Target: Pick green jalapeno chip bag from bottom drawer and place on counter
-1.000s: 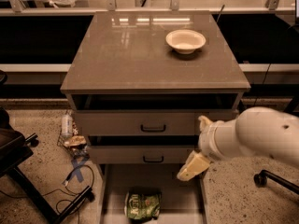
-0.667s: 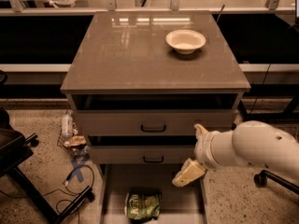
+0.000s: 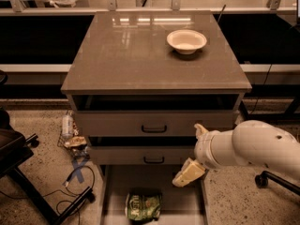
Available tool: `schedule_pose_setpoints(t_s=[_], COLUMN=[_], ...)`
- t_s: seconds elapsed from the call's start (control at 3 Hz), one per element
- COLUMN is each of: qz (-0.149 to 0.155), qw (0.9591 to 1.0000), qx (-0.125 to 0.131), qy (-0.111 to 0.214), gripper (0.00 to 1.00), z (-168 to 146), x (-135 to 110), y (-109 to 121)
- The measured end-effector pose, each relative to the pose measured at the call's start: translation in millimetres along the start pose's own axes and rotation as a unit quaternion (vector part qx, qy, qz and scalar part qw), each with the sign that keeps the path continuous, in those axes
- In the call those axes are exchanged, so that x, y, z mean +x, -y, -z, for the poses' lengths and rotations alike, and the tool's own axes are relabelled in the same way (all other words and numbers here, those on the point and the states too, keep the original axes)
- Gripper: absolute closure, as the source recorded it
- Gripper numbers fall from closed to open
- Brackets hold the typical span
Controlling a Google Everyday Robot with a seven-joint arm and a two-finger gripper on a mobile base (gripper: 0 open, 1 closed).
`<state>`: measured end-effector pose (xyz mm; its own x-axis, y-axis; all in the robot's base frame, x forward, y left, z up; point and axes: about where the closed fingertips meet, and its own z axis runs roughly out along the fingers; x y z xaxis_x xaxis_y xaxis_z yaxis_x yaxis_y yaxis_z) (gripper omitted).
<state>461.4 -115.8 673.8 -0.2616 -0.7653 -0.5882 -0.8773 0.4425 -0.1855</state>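
Hanging over the drawer's [image 3: 136, 182] right side, the gripper [image 3: 189, 172] is sitting up and right of the bag [image 3: 143, 206], apart from it; it is open and empty. The bag is lying in the drawer; a bowl [image 3: 186, 41] is resting on the counter [image 3: 122, 55].

Counter [image 3: 131, 55], white bowl [image 3: 186, 41] on it, end effector [image 3: 187, 173] over bottom drawer [image 3: 180, 205]

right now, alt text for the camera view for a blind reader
A robot's gripper hangs over the open bottom drawer, apart from the green chip bag lying in it. A white bowl sits on the counter above.
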Motion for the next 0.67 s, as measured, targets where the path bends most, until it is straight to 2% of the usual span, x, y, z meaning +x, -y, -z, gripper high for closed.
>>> schedule_pose_setpoints(t_s=[0.33, 0.67], qz=[-0.018, -0.048], qw=[0.9993, 0.9966], qx=[-0.032, -0.063], qy=[0.007, 0.024], gripper=[0.00, 0.00], z=[-49, -100], x=[25, 50], y=[-30, -57])
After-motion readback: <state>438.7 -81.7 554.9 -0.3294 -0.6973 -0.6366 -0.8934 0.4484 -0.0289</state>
